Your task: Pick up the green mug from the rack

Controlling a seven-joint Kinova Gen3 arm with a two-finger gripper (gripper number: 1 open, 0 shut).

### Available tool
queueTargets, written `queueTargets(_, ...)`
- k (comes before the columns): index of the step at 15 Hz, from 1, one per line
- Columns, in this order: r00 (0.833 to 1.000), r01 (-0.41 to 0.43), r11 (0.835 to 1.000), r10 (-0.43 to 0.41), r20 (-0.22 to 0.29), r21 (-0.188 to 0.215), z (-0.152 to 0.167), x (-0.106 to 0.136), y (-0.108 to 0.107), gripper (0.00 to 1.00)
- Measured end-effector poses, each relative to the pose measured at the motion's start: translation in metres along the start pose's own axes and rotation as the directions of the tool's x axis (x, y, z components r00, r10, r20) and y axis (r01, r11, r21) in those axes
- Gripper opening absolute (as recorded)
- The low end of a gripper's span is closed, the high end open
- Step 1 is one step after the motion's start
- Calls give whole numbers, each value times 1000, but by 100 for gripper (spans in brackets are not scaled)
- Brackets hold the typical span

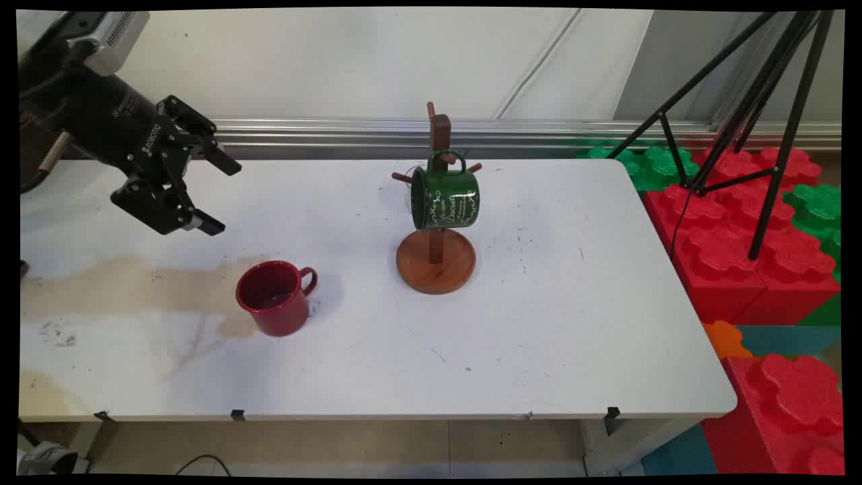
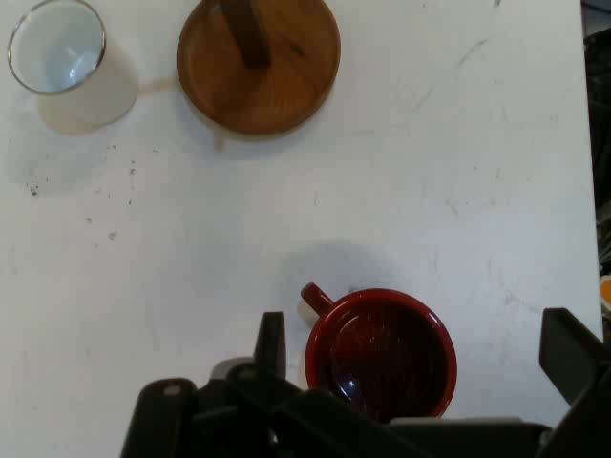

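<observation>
A red mug (image 1: 276, 297) stands upright on the white table (image 1: 539, 323), its handle towards the right and back. My gripper (image 1: 221, 195) hangs open above and to the left of it, holding nothing. In the hand view the red mug (image 2: 381, 353) sits low between the two spread fingers (image 2: 272, 342) of the gripper (image 2: 415, 329). A green mug (image 1: 445, 198) hangs by its handle on a wooden mug tree (image 1: 436, 261) at the table's middle. A white mug (image 2: 67, 62) stands beside the tree's round base (image 2: 259, 63); the green mug mostly hides it in the main view.
A brownish stain (image 1: 135, 286) spreads over the table's left part. Off the right edge lie red foam blocks (image 1: 734, 242) and green foam blocks (image 1: 650, 165), with a black tripod (image 1: 761, 108) standing on them. A metal rail (image 1: 539, 131) runs along the wall behind.
</observation>
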Motion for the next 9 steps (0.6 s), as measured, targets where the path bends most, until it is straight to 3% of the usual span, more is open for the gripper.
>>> queueTargets(9, 997, 68, 997, -67, -37, 30, 17, 20, 25, 100)
